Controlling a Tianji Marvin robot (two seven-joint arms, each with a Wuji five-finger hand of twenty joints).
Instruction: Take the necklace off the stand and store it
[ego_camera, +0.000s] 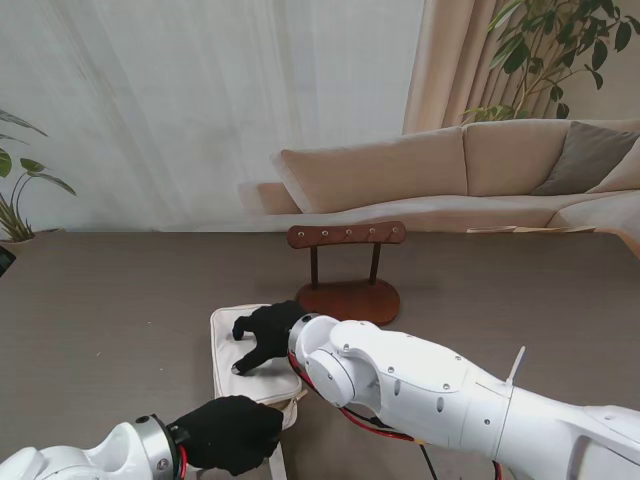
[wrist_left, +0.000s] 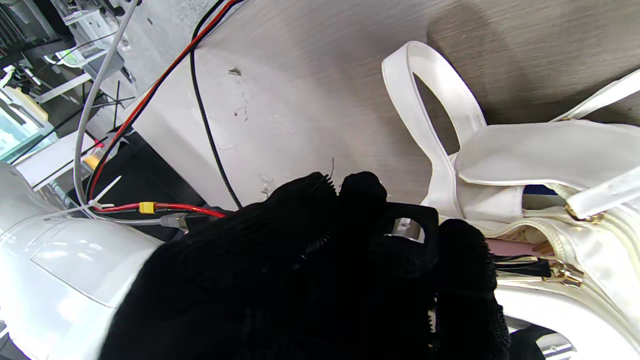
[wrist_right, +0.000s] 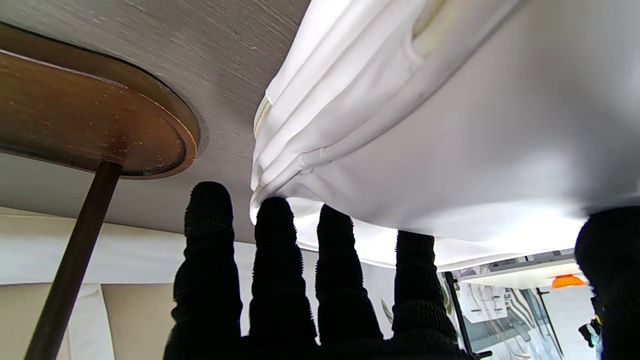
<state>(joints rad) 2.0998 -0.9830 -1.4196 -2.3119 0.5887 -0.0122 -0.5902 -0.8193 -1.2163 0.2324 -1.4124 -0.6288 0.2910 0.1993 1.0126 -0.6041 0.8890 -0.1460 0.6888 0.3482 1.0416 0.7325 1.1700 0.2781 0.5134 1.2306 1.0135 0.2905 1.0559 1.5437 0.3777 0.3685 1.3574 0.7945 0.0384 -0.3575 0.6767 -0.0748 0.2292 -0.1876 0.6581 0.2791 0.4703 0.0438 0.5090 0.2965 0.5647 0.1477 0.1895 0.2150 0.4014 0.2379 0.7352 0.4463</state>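
Wooden stand: the dark brown wooden necklace stand (ego_camera: 347, 268), a peg bar on two posts over an oval base, sits on the grey wood-grain worktop (ego_camera: 120, 290) farther from me than the bag. I see no chain on its bar.

Bag: the flat white leather handbag (ego_camera: 232, 372) lies between me and the stand, just beside its base. In the left wrist view its zipped mouth (wrist_left: 550, 240) gapes a little, with a pink lining edge showing, which I judge is the place meant for storing.

Necklace: I cannot find it in any view. It may be inside the bag, hidden in a glove, or simply too fine to see.

Right robot hand: the black-gloved right robot hand (ego_camera: 266, 330) is raised over the bag's far end, fingers (wrist_right: 272, 235) bent and a little spread, their tips on the bag. It grips nothing. I judge it is pinning the bag flat so it cannot slide.

Left robot hand: the black-gloved left robot hand (ego_camera: 232, 432) sits at the bag's near end by the looped white strap (wrist_left: 430, 105). Its fingers are partly curled beside the open zip.

Stage: I judge the work is now at the bag's opening, not at the stand.
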